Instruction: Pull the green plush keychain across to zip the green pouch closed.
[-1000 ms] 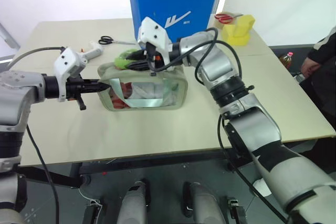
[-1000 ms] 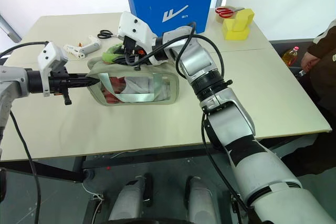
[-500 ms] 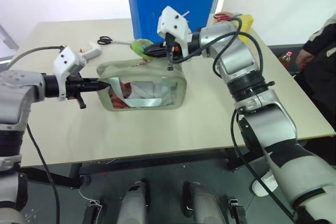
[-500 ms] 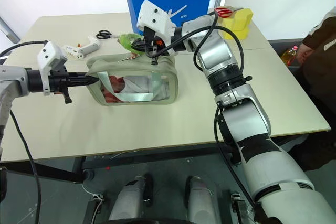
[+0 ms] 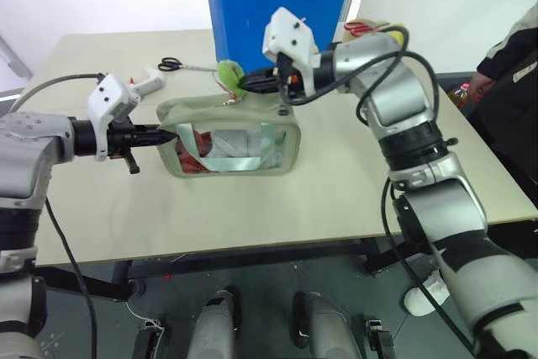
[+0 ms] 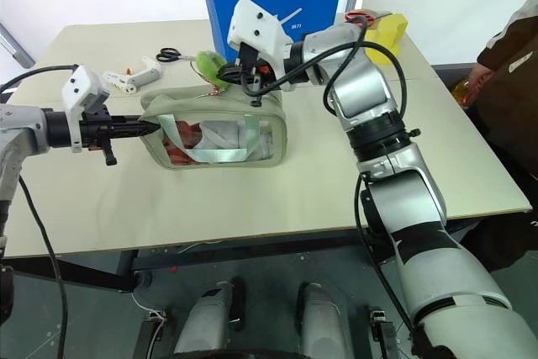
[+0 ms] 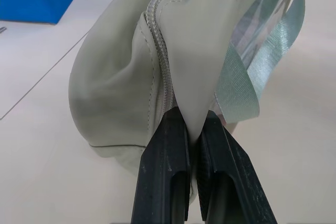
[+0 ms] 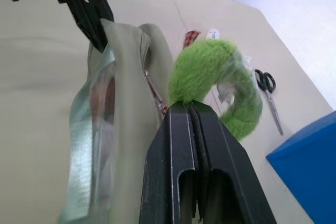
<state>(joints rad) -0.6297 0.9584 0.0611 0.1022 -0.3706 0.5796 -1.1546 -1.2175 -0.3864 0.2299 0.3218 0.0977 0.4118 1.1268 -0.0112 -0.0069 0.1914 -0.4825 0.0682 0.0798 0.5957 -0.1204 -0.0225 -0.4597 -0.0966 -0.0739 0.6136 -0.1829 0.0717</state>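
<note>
Though fuzzy, lime-green plush keychain [image 8: 215,85].

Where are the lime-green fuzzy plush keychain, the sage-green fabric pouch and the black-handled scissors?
Lime-green fuzzy plush keychain [image 8: 210,74], right wrist view, on its fuzzy loop above the fingers.
Sage-green fabric pouch [image 5: 231,109], left eye view, on its top fabric edge.
Black-handled scissors [image 6: 170,55], right eye view, on the handles.

Blue box [image 5: 277,2] stands close behind the green pouch [image 5: 231,136] — bare table [image 5: 353,182] rightward.
</note>
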